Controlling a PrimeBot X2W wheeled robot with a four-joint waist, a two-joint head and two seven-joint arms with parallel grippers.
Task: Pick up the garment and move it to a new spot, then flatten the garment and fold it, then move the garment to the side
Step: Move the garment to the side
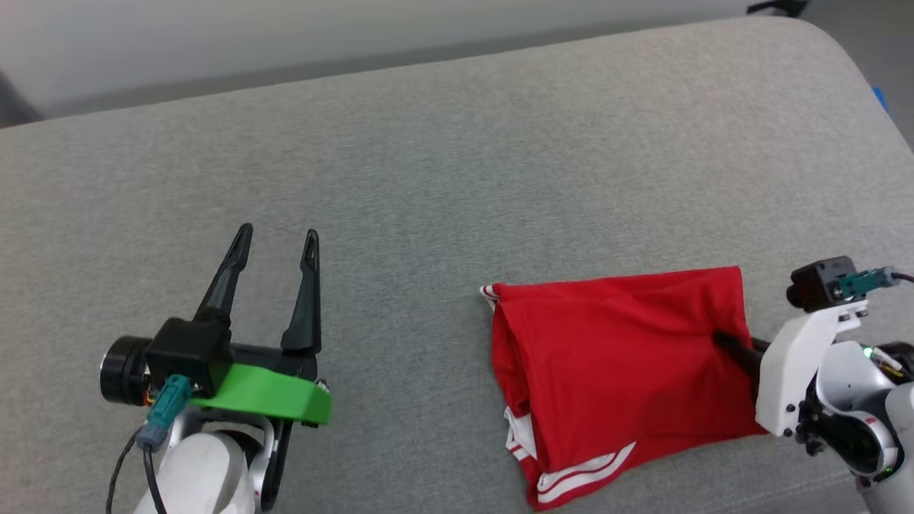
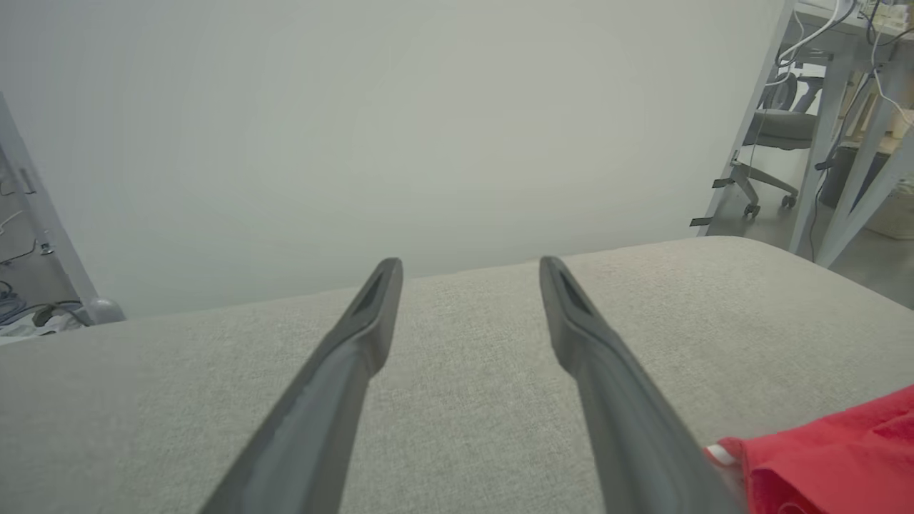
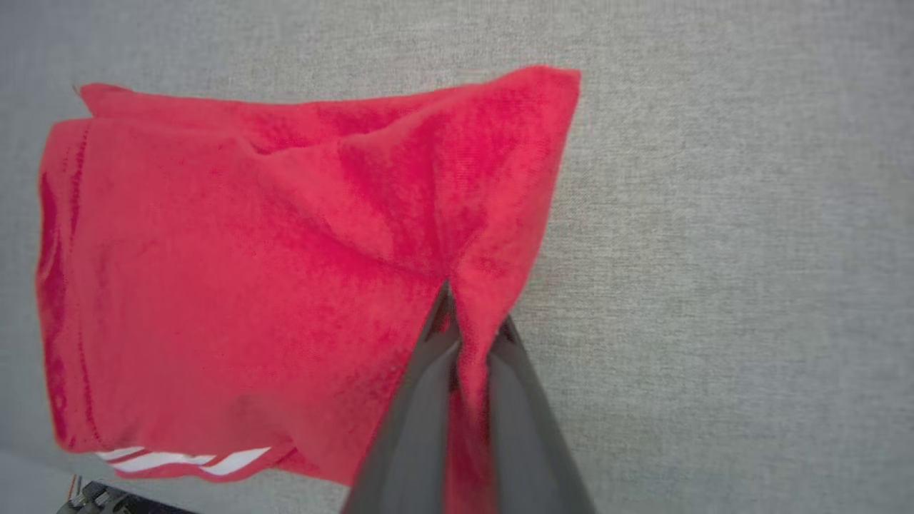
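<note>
Garment (image 1: 614,371) lies folded. The right gripper (image 3: 471,321) is clamped on its edge; the left gripper (image 1: 277,239) is wide open and empty. Judged final step: slide it sideways, keeping the fold intact.

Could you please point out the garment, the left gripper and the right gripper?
garment (image 1: 614,357), head view, middle of its red folded face.
left gripper (image 1: 278,232), head view, midway between its open fingertips.
right gripper (image 3: 473,313), right wrist view, midway between fingertips shut on the garment.

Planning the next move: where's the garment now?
Head view, lower right: the garment lies folded on the grey surface, right gripper pinching its right edge.
</note>
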